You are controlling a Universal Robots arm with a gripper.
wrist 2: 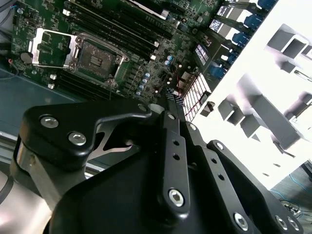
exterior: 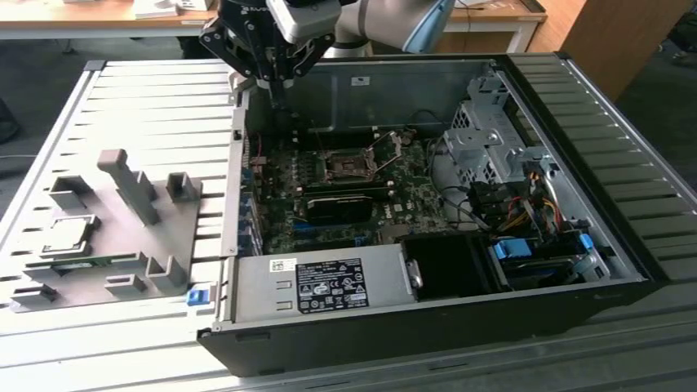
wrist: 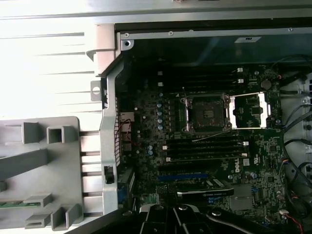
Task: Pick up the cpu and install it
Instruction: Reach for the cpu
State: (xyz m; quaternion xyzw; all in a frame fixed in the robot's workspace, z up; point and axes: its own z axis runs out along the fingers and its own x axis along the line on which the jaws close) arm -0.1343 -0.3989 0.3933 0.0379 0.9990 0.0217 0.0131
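Observation:
The cpu (exterior: 68,233), a flat silver square, lies in a pocket of the grey fixture plate (exterior: 109,253) at the exterior view's left, outside the computer case. My gripper (exterior: 274,96) hangs above the case's far-left corner, far from the cpu, and its black fingers (wrist 2: 171,105) meet at the tip with nothing between them. The black cpu socket (exterior: 348,167) on the motherboard stands bare, its metal frame (wrist: 248,109) flipped open beside it. The socket (wrist 2: 97,57) (wrist: 207,113) appears in both wrist views.
The open computer case (exterior: 610,245) holds a drive cage (exterior: 490,135), cables (exterior: 523,204), a power supply (exterior: 321,286) and memory slots (wrist: 204,146). Grey posts (exterior: 129,184) rise from the fixture plate. A green circuit strip (wrist: 12,204) lies on it.

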